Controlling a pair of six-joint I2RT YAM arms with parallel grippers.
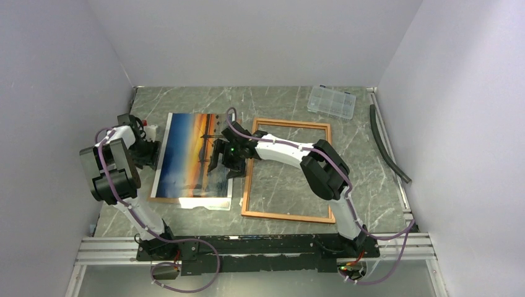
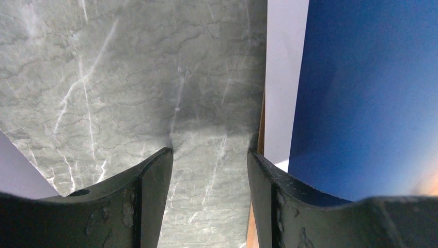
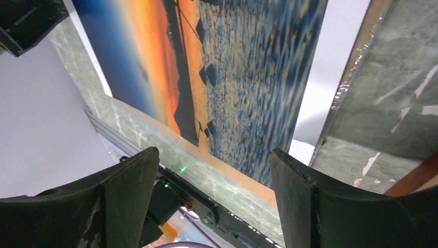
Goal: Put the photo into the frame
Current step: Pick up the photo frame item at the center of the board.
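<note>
1. The photo [image 1: 192,154] lies face up, left of centre in the top view, on a brown board [image 3: 258,187]. The frame [image 1: 285,216] lies flat and empty just beside it, on the right.
2. The left gripper [image 2: 209,152] sits low at the photo's left edge with its fingers apart. Only bare table [image 2: 103,77] shows between them, and one finger is just beside the white margin.
3. The right gripper [image 3: 213,152] hovers over the photo's right edge, at the centre of the top view, with its fingers wide apart and nothing in them.
4. The step in hand looks like getting a first hold on the print.
5. To do it well, slip one finger under the print alone so the board stays down.
6. Pinch on the white margin and close gently, since a glossy sheet is likely to slip or crease.
7. Raise both sides evenly so the print does not sag.
8. Square its corners to the frame's opening before lowering it.
</note>
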